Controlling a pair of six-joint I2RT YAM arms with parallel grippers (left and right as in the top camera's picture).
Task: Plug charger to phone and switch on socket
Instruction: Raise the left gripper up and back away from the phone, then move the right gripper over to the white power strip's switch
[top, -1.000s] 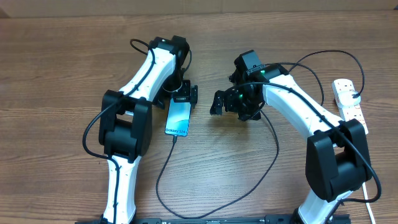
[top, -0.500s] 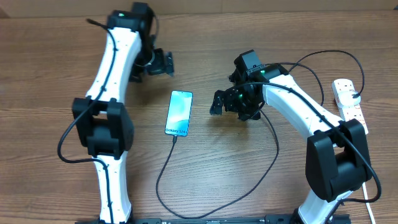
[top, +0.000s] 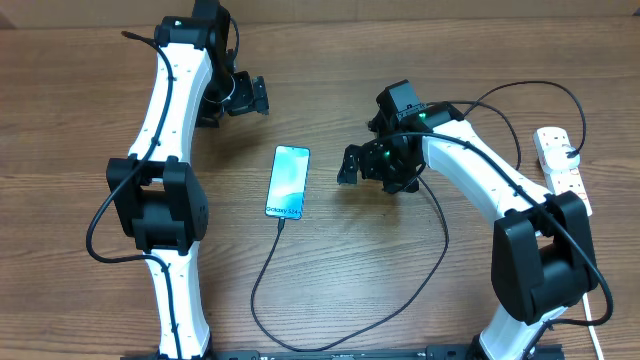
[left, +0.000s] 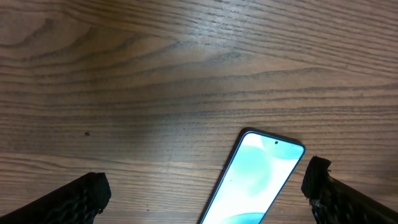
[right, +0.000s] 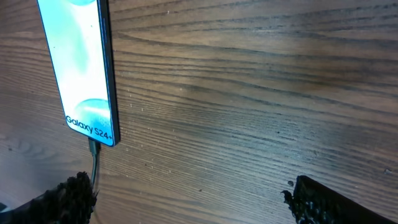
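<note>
Phone (top: 287, 181) lies flat mid-table, charger (top: 262, 275) in its lower end, left gripper (top: 255, 97) now backed off up-left, right gripper (top: 350, 165) just beside, both wide open, empty; socket (top: 560, 165) far right likely next.

phone (top: 287, 181): flat, screen up, lit teal | charger (right: 94, 163): black tip in phone's Galaxy end | socket (top: 562, 165): white strip, counter's right edge

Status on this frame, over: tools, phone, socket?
Left tool, right tool open, empty. Charger appears seated in phone lower end. Socket untouched, on/off unreadable. No obstruction seen.
</note>
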